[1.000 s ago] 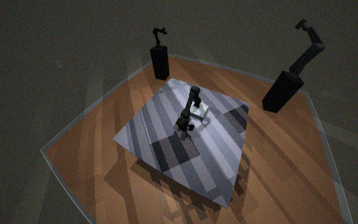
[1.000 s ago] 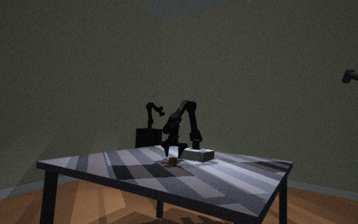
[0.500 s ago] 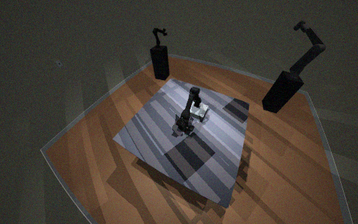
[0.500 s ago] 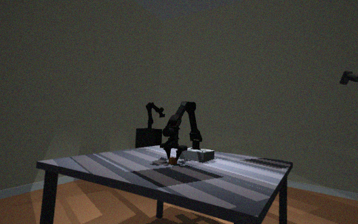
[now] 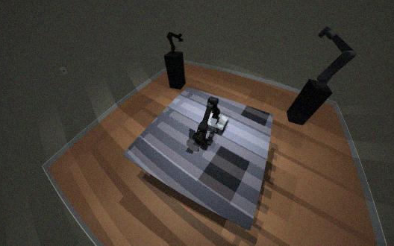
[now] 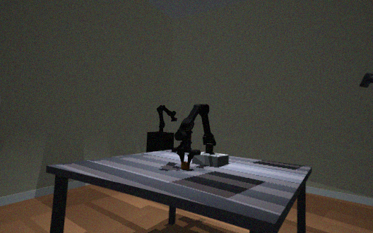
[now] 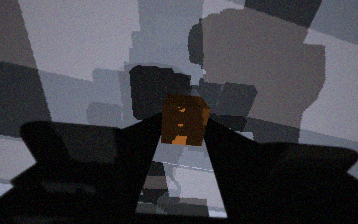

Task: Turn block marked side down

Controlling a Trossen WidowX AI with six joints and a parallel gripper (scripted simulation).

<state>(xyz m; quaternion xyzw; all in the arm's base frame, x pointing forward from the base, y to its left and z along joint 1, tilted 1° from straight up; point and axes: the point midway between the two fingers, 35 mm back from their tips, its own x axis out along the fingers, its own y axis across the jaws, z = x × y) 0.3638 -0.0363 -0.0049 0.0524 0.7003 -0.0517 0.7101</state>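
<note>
A small orange-brown block (image 7: pixel 184 120) (image 6: pixel 185 164) sits between my two dark fingers in the wrist view. My gripper (image 7: pixel 183 118) (image 6: pixel 186 163) is shut on it, down at the striped grey table (image 6: pixel 121 173) (image 5: pixel 165 149). In the exterior view the block shows just below the fingertips, at or just above the table top. In the top view the arm (image 5: pixel 207 123) hides the block. A brighter orange patch shows low on the block's near face. I cannot tell which side bears the mark.
The arm's light grey base block (image 6: pixel 212 159) (image 5: pixel 219 122) stands just right of the gripper. Two dark pedestals with other arms stand off the table, one behind (image 5: pixel 174 68) and one at the right (image 5: pixel 308 101). The table edge runs in front (image 6: pixel 156 192).
</note>
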